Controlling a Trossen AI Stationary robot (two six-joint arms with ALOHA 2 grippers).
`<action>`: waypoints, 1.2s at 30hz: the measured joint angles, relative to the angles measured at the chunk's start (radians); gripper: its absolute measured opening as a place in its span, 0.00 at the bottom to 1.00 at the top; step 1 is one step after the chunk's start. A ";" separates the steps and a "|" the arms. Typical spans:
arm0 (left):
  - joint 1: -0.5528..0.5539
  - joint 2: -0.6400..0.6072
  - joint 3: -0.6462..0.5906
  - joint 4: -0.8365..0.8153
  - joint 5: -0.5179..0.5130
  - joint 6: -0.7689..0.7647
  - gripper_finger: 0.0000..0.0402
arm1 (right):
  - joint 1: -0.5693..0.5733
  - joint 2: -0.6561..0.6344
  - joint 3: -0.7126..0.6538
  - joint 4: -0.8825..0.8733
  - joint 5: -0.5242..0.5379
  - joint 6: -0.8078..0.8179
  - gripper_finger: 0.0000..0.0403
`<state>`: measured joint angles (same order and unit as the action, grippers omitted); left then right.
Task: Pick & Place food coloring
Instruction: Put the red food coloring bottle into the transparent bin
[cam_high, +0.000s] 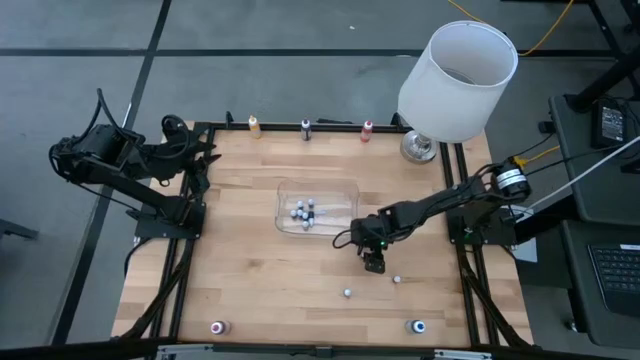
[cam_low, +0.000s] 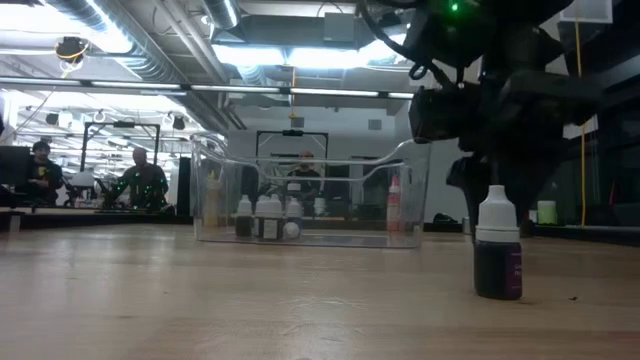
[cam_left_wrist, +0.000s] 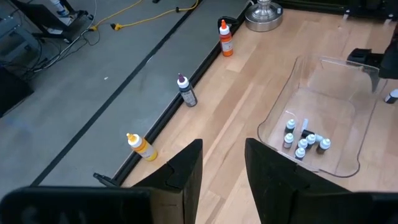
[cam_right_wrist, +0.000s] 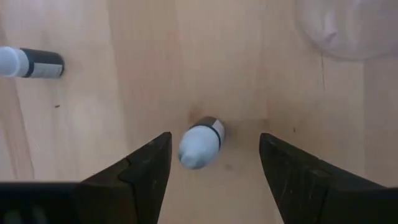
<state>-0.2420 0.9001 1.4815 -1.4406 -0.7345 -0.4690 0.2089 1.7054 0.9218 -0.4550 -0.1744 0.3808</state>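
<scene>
The right claw (cam_high: 374, 264) hangs low over the wooden surface (cam_high: 250, 270), just off the near right corner of the clear tray (cam_high: 345, 190), its two fingers spread wide with nothing between them but a small dark bottle (cam_right_wrist: 200, 143) with a pale cap, standing upright on the wood directly beneath. The low view shows a second bottle standing free, dark purple below a white cap, with the claw just above and behind it. That second dark bottle (cam_right_wrist: 31, 63) shows nearby on the wood in the right wrist view. Three food coloring bottles stand in a row along the far edge: a yellow-orange one (cam_high: 254, 125), a dark one (cam_high: 306, 128) and a red one (cam_high: 367, 129). Two more stand at the near edge, a pink one (cam_high: 218, 327) and a blue one (cam_high: 418, 326). Inside the tray sits a cluster of small capped bottles (cam_high: 305, 213), about seven as counted in the left wrist view. The left claw (cam_left_wrist: 222, 167) waits drawn back at the far left corner, its fingers narrowly parted and holding nothing. One white lamp (cam_high: 455, 85) stands at the far right corner.
</scene>
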 joint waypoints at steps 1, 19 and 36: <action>0.000 0.000 0.000 0.000 0.000 0.000 0.29 | 0.000 0.000 0.000 0.003 0.002 0.000 0.60; 0.000 0.000 0.000 0.000 0.000 0.000 0.29 | 0.000 0.000 0.032 -0.001 -0.032 0.008 0.28; 0.000 -0.001 0.000 0.000 0.000 0.003 0.29 | 0.000 -0.015 0.034 -0.071 -0.125 0.012 0.17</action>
<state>-0.2422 0.8992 1.4815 -1.4410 -0.7345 -0.4660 0.2090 1.6903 0.9562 -0.5257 -0.2994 0.3927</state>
